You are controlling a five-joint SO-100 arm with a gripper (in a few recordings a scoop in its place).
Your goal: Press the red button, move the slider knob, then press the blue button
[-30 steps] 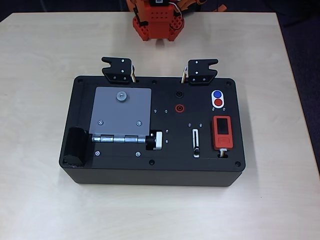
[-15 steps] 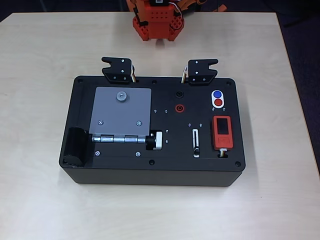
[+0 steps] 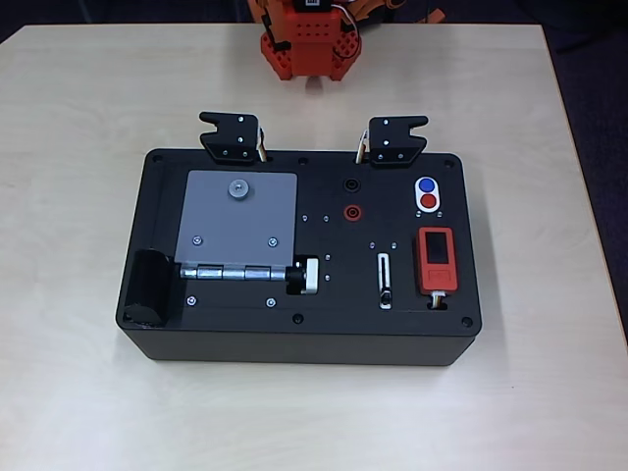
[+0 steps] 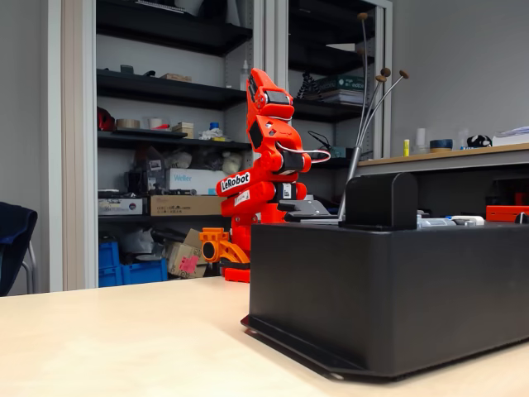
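Black box [image 3: 294, 339] on pale table [image 3: 78, 98]

A big black box [image 4: 388, 289] sits on a light wooden table [image 4: 107, 339], filling the side toward 4 o'clock. A black block [image 4: 380, 201] stands on top of the box. Behind the box, toward 12 o'clock, an orange robot arm [image 4: 260, 178] is folded up tall. It has a white label that says LeRobot. Shelves [image 4: 165, 124] with boxes stand far behind, toward 10 o'clock.

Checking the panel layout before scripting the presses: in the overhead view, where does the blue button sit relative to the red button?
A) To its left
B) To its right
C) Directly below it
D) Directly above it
D: the blue button sits directly above the red button, both within one white oval.
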